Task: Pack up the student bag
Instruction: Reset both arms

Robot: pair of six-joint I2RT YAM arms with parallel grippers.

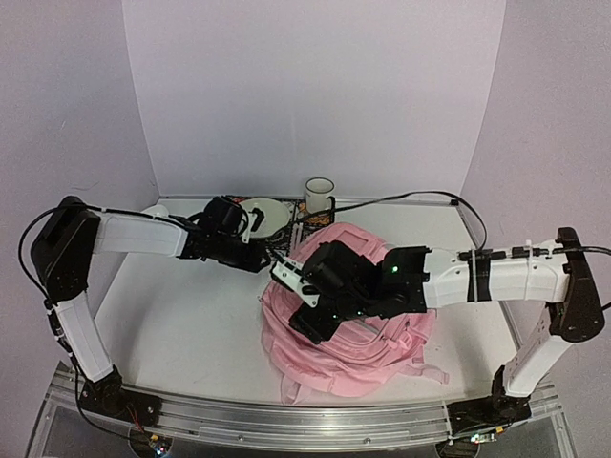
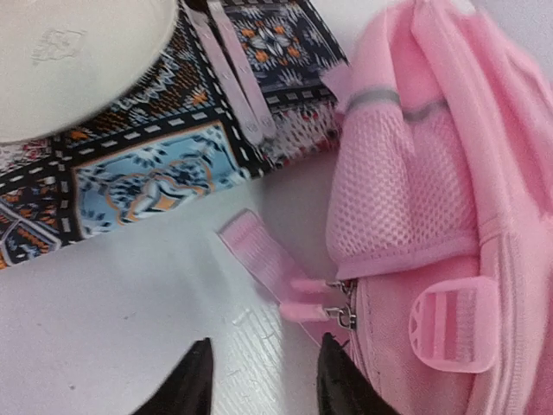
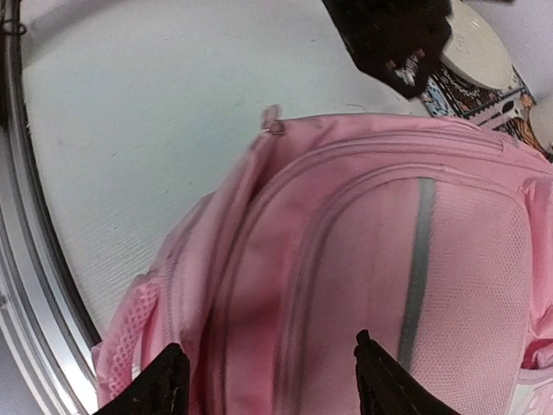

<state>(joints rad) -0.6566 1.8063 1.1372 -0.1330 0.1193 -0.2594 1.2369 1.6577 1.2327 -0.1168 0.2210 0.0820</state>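
The pink fabric backpack [image 1: 355,355] is lying slumped and crumpled on the table [image 1: 191,315], right of centre, showing a mesh pocket and grey stripe, straps trailing toward the near edge.

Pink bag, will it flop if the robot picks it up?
Probably floppy: the bag lies slumped and wrinkled on the table. It would likely sag from wherever it is gripped, since its fabric and mesh pocket look soft. It shouldn't roll; it lies flat.

White arms [image 1: 134,232] with black joints [image 1: 62,243] and cables [image 1: 420,197].
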